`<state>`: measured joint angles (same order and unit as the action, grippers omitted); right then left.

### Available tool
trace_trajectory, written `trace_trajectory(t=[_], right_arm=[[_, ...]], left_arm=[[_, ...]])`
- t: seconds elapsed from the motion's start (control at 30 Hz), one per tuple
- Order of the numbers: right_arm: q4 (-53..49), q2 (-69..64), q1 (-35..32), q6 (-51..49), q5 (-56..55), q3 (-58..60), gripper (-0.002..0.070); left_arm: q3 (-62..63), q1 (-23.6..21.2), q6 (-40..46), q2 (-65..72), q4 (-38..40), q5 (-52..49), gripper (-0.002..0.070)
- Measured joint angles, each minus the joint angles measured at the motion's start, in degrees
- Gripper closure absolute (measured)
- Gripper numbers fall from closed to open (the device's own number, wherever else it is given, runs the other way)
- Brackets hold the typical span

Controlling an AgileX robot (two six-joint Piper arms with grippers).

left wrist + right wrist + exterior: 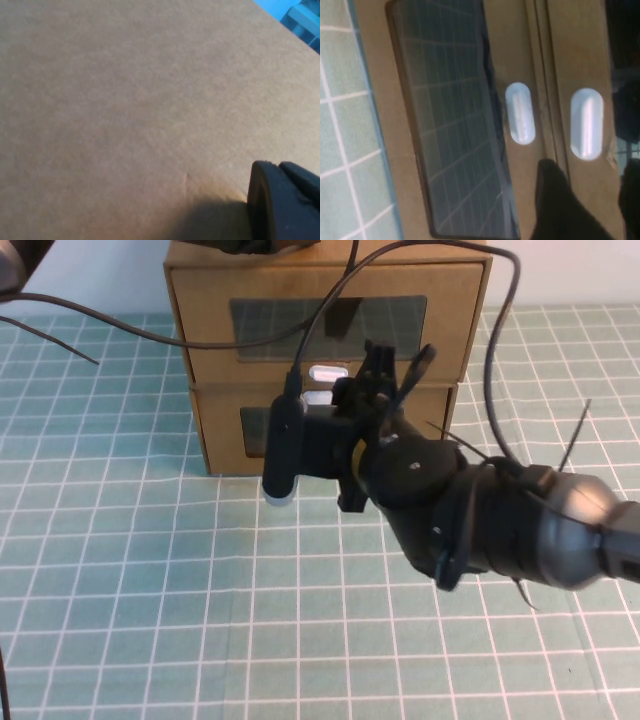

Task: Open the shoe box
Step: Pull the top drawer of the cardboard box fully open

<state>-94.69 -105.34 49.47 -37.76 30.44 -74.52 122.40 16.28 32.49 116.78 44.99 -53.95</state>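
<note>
Two brown cardboard shoe boxes stand stacked at the back of the table, the upper box [330,310] on the lower box [225,430]. Each front has a dark window and a white oval handle: the upper handle [328,372] [586,124] and the lower handle [318,397] [520,114]. My right gripper [395,365] [595,205] hangs open just in front of the handles, its fingers apart at the upper box's front, holding nothing. My left gripper [280,190] is shut and rests on the plain cardboard top [125,100] of the upper box.
The table is covered by a green mat with a white grid [130,570]. Black cables [500,330] loop from my right arm across the front of the boxes. A bit of blue background [295,10] shows past the box's top edge.
</note>
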Motion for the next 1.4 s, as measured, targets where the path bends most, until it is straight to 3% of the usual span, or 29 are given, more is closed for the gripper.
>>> trace_trajectory(t=[0.5, 0.6, 0.73, 1.13, 1.27, 1.4], right_arm=[[-0.14, -7.9, -2.74, 0.29, 0.87, -10.78, 0.0416], [-0.67, -9.96, -4.01, 0.29, 0.46, -12.23, 0.0449], [-1.82, -10.96, -4.34, 0.58, 0.46, -13.45, 0.0567], [-2.3, -10.3, -4.23, 0.58, 0.42, -12.77, 0.0568], [-1.06, -8.74, -4.23, 0.3, -0.44, -10.31, 0.0661], [-0.81, -6.01, -4.0, 0.19, -0.69, -8.18, 0.0682]], left_arm=[[0.04, 0.0, 0.0, 0.26, 0.62, -0.47, 0.068], [0.13, -0.1, 0.0, 0.48, 1.08, -0.72, 0.068], [0.17, -0.1, -0.34, 0.58, 1.23, -0.72, 0.068], [0.53, -0.1, -2.53, 0.58, -0.18, -0.72, 0.068], [0.53, -0.1, -2.62, 0.58, -0.31, -0.84, 0.068], [0.53, -0.1, -2.62, 0.58, -0.53, -0.84, 0.068]])
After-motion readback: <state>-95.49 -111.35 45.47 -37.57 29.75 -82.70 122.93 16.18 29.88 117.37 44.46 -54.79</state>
